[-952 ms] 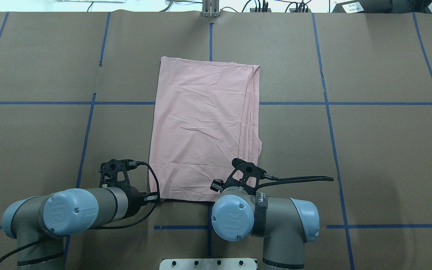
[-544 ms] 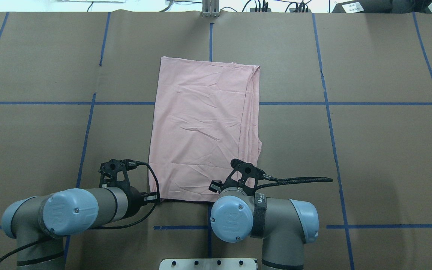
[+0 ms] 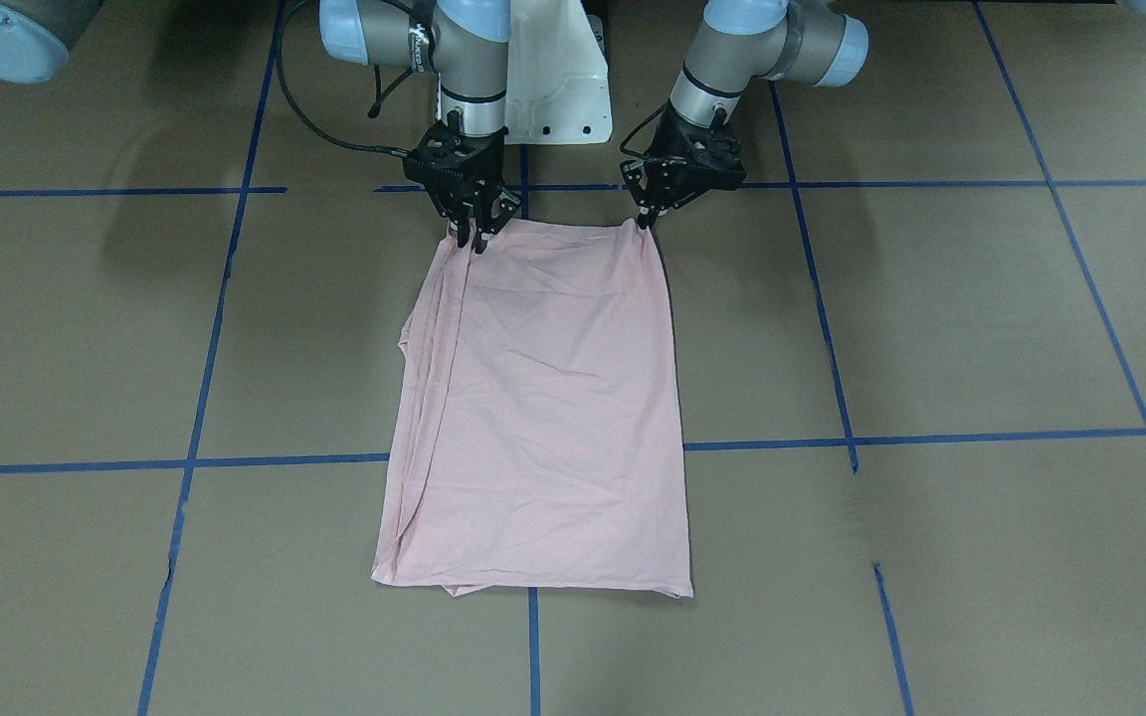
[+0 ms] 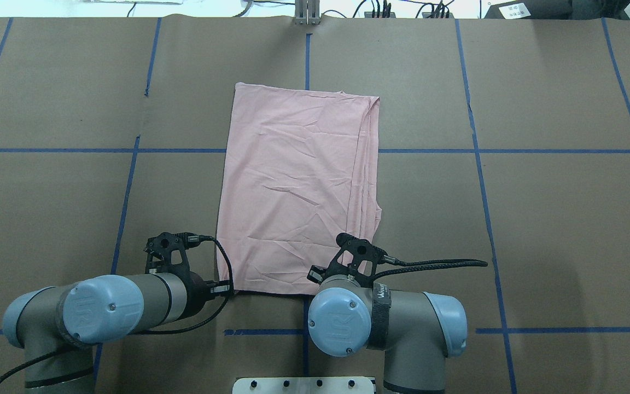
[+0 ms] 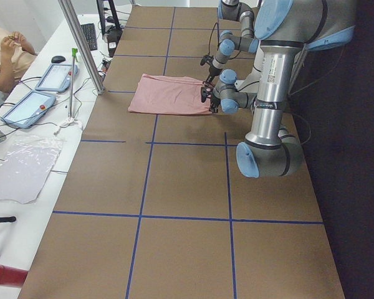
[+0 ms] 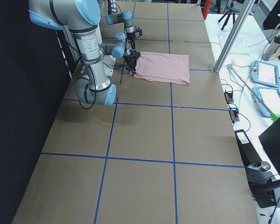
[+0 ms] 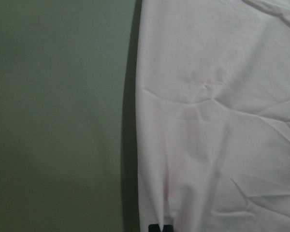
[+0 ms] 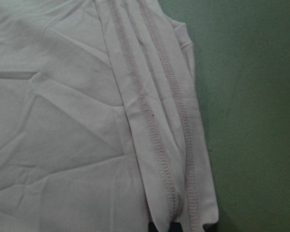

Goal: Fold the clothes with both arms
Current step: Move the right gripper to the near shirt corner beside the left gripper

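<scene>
Exterior front-facing: my left gripper [image 3: 646, 220] pinches the pink T-shirt [image 3: 548, 418] by one near corner and my right gripper is closing on the other; it extends lengthwise away.

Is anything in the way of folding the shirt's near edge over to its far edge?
Nothing visible. The left hand pinches one near corner of the shirt and the right hand is closing on the other, and nothing lies on its far half or on the table around it.
</scene>
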